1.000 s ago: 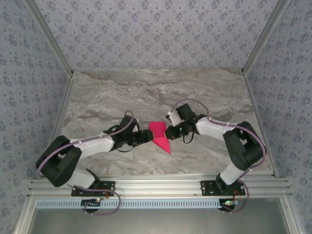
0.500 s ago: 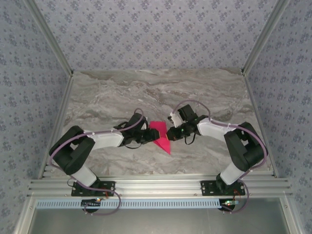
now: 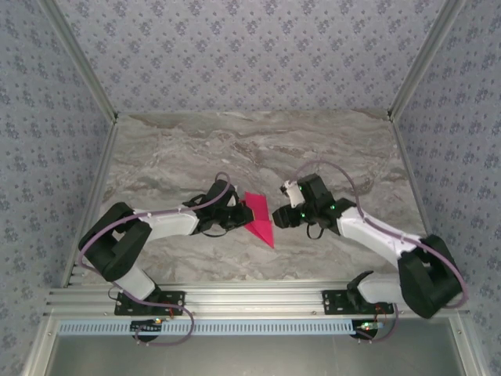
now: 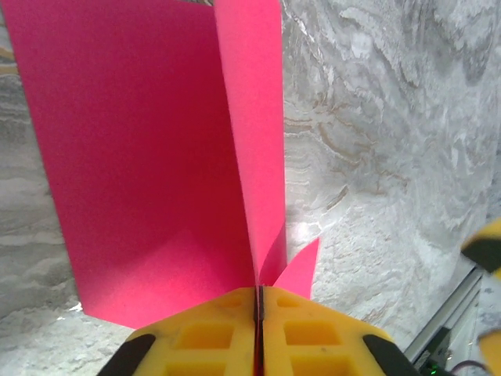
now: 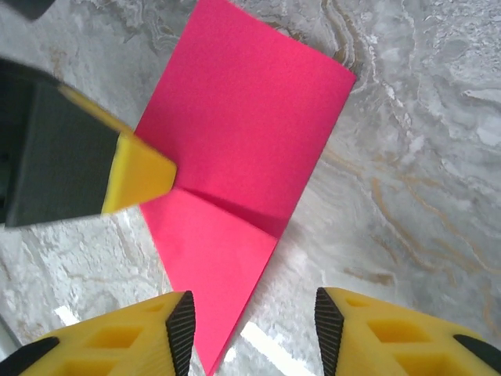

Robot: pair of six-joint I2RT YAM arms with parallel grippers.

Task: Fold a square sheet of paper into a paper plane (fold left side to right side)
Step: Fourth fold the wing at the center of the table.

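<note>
On your left, the left gripper (image 3: 237, 219) is clamped shut on the thin magenta-pink sheet of paper (image 3: 258, 221). The sheet lies mid-table on the grey-veined marble tabletop (image 3: 180, 149), between the two arms. It is creased into a slim pointed shape with its tip toward the near edge.

From the left wrist, the yellow foam pads (image 4: 203, 337) meet with the paper's edge nipped in their seam, and one flap seems to stand up off the table along a crease. For the left-to-right fold, I'd have you swing that pinched flap over in a shallow arc and let the existing crease act as the hinge. Pulling sideways will likely make the whole sheet skate, since the marble looks glossy. Set edge on edge before you let go, then press along the fold.

Further right, the right gripper (image 3: 279, 215) hangs just beside the sheet's right edge, apart from it, with its jaws spread wide. Its own camera shows them straddling the pointed tip from above. You could lower it to pin the right half while the left carries the flap across.

That right gripper also sits close to where the flap should land, so keep it low or move it off. Looped purple cables (image 3: 313, 166) ride on the arms, and aluminium rails (image 3: 250, 298) run along the near edge, well away from the paper.
</note>
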